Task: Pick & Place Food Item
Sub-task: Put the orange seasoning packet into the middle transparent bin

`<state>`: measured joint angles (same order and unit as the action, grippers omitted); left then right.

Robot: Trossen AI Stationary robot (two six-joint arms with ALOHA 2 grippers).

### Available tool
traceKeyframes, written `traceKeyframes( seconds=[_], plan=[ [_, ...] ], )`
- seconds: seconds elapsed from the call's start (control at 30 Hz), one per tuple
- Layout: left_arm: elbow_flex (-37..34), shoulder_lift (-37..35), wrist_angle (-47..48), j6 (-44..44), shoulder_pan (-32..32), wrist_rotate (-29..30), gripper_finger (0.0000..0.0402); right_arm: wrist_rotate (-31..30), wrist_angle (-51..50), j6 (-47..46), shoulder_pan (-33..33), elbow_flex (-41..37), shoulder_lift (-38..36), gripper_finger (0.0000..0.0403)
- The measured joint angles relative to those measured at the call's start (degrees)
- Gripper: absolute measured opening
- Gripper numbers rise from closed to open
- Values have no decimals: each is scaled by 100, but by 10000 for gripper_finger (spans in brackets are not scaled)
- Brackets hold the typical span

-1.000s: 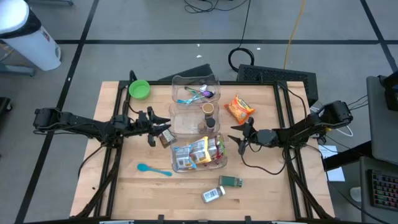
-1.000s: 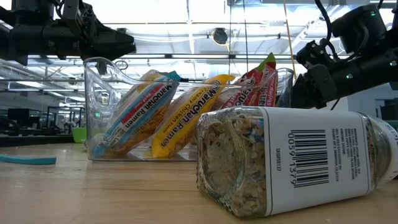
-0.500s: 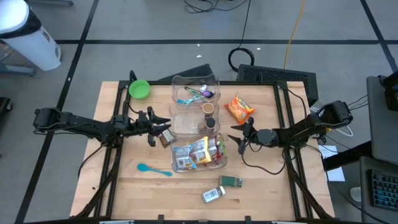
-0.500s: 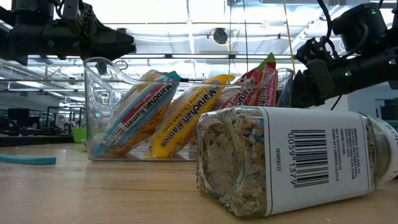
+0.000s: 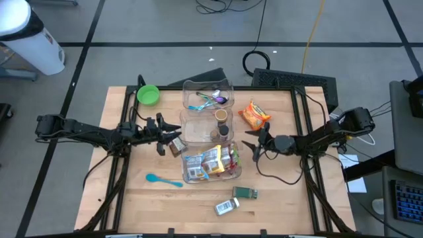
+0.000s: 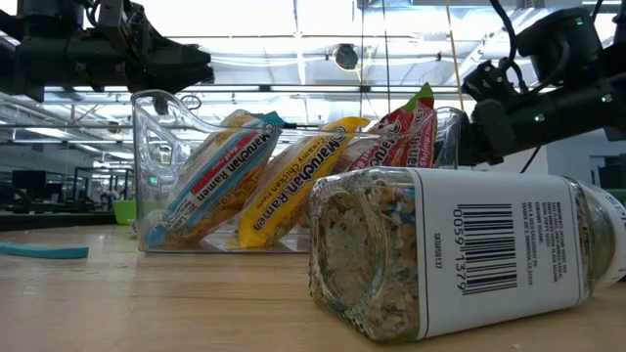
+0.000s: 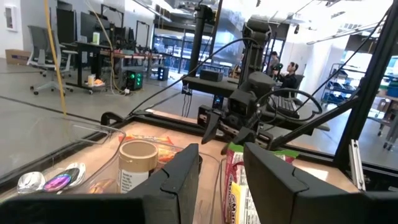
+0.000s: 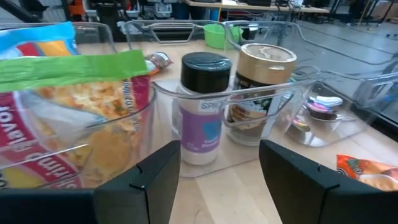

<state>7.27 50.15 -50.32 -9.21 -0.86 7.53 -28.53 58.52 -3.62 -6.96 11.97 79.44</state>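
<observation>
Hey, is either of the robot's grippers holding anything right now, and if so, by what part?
Nothing is held. The left gripper and the right gripper both hang open and empty, one on either side of the clear bins.

Left arm stretched in from left side, high over surface, wrist level. Left tool [image 5: 177,135] fingers parted, nothing seen between them. Right arm stretched in from right side, wrist level. Right tool [image 5: 250,147] fingers spread apart, empty, pointing toward left arm. Tools well apart.
</observation>
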Motion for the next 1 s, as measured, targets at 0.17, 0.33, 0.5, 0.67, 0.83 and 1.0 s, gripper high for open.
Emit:
traceKeyframes(
  seconds=[0.17, 0.33, 0.5, 0.67, 0.83, 1.0],
  plan=[
    [0, 0, 6, 0, 0, -2, 136, 0, 0, -2, 102, 0, 0, 212],
    [0, 0, 35, 0, 0, -2, 136, 4, 0, 2, 104, 1, 0, 212],
    [0, 0, 34, -2, 0, -2, 136, 4, 0, 1, 104, 0, 0, 212],
    [0, 0, -55, 84, -2, 36, 136, 5, 44, 0, 104, 0, 0, 212],
    [0, 0, 132, -429, -2, -127, 136, 6, 42, 2, 104, 2, 0, 212],
    [0, 3, 597, -846, 73, -1079, 136, 6, 42, 2, 104, 2, 0, 212]
  ],
)
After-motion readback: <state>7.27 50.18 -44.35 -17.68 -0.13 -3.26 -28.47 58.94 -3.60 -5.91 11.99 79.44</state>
